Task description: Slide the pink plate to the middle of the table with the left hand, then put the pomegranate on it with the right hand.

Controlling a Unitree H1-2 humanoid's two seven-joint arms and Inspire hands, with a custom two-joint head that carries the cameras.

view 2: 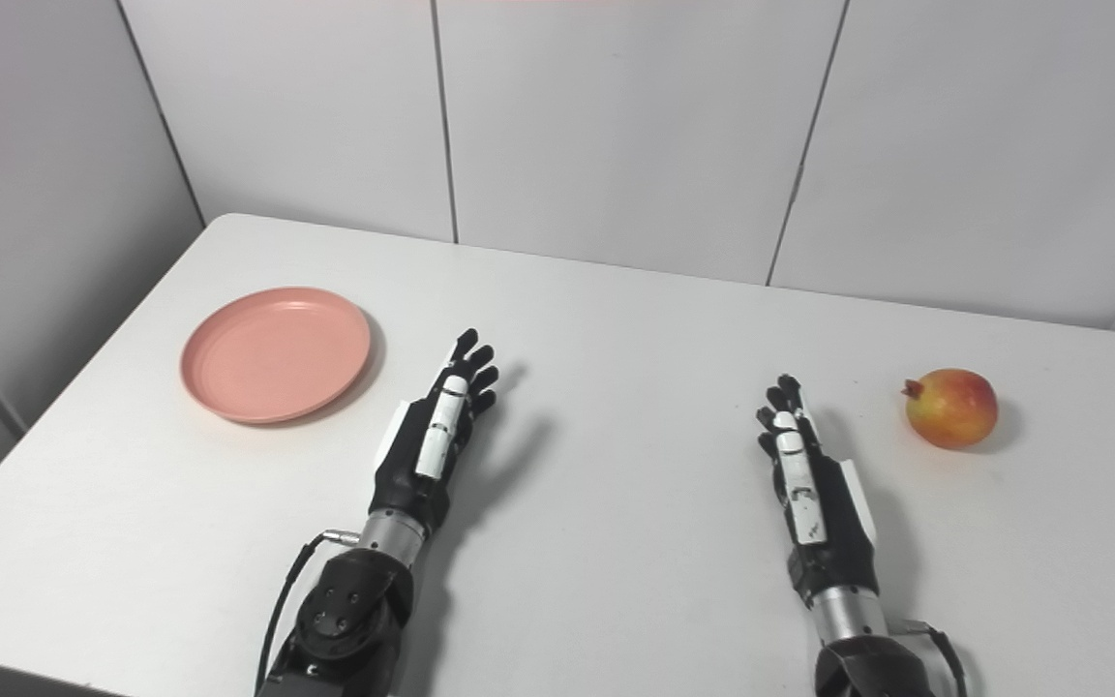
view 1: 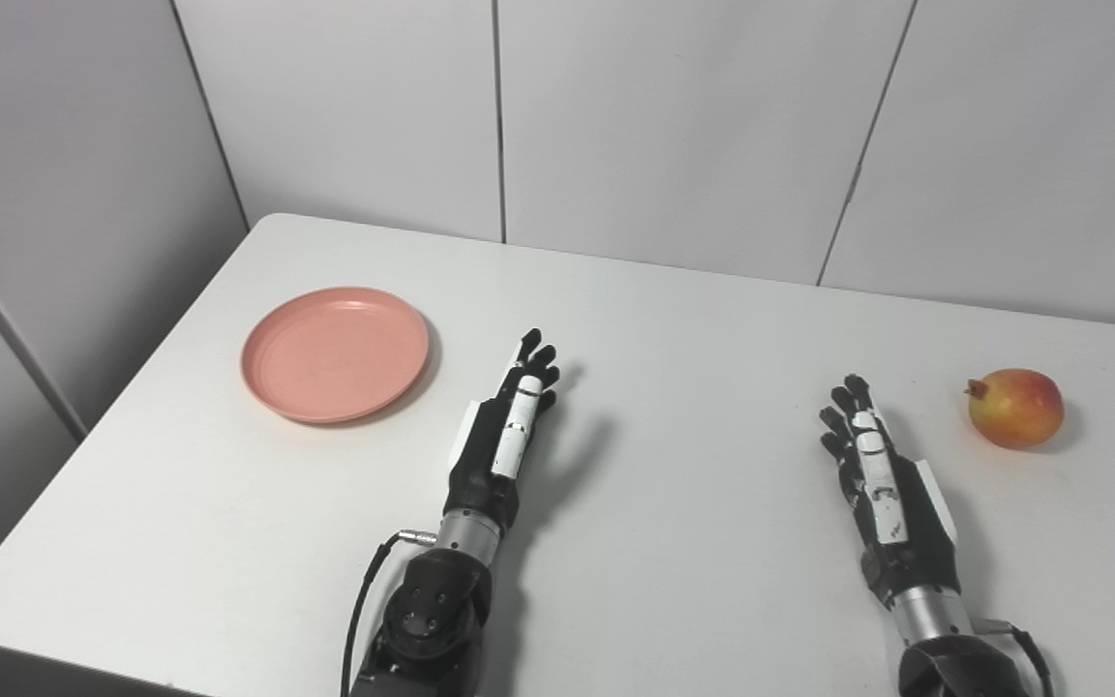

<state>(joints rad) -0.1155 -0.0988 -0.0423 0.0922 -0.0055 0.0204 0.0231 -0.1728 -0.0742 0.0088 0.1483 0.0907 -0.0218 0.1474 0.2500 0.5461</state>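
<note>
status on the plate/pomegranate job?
Nothing done yet. Plate sits empty at the table's left, not the middle. Left hand is open beside it, not touching. Right hand is open, short of the pomegranate at far right. Left: the slide, then the placing.

The pink plate (view 1: pixel 335 352), round and shallow, is lying flat and right side up on the table's left part, with nothing on it. The pomegranate (view 1: pixel 1015 407), yellow-red, is resting on its side far to the right, its crown pointing left.
</note>
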